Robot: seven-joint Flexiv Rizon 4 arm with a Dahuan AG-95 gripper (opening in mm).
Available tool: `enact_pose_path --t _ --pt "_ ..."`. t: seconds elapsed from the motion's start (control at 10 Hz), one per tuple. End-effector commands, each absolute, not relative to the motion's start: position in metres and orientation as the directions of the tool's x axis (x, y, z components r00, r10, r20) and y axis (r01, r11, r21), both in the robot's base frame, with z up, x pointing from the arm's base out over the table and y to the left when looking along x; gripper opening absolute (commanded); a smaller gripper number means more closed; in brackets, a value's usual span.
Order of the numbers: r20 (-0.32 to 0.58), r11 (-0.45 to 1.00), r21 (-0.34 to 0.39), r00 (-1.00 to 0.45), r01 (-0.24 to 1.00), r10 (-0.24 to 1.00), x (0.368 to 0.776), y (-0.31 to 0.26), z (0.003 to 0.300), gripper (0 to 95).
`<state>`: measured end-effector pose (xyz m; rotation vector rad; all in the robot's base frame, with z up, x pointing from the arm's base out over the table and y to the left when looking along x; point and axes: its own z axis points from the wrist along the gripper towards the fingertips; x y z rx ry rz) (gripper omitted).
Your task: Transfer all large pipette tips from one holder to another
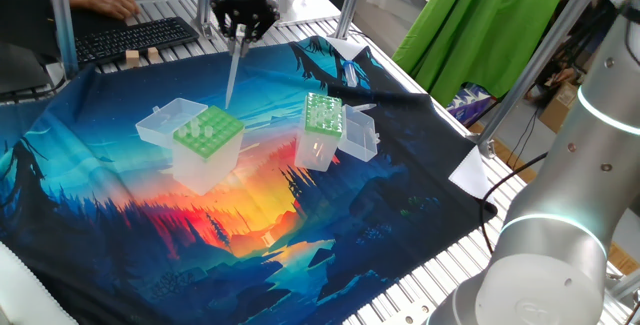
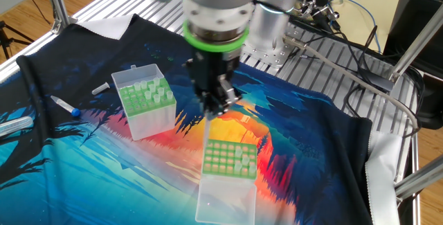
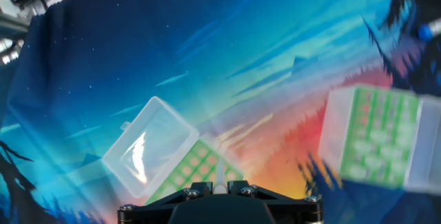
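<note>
The black two-finger claw [image 1: 243, 33] is pinching a translucent whitish pipette tip [image 1: 234, 73] vertically, its point hanging just above the far edge of the green-topped clear plastic box [image 1: 207, 137].

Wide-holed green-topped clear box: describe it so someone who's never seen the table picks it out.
On the blue-and-orange printed cloth stand two clear plastic boxes with green tops. Take the broader box beneath the black two-finger gripper and its translucent pipette tip. Unlike the narrower box with a darker, finely dotted top, its light-green plate has few, large holes.
</note>
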<state>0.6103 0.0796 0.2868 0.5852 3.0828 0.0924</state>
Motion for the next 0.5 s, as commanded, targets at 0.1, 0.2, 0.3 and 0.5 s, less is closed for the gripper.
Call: enact_pose_path --t 0.1,0.2,0.3,0.5 --pt "0.000 0.955 0.057 -0.956 0.292 0.293 0.622 0.058 0.274 0.0" --pt "-0.003 0.959 0.056 -0.960 0.279 0.280 0.624 0.052 0.271 0.0" --pt "-0.004 0.962 0.053 -0.963 0.269 0.269 0.626 0.047 0.268 0.0" --pt "-0.009 0.967 0.056 -0.968 0.249 0.250 0.630 0.032 0.259 0.0"
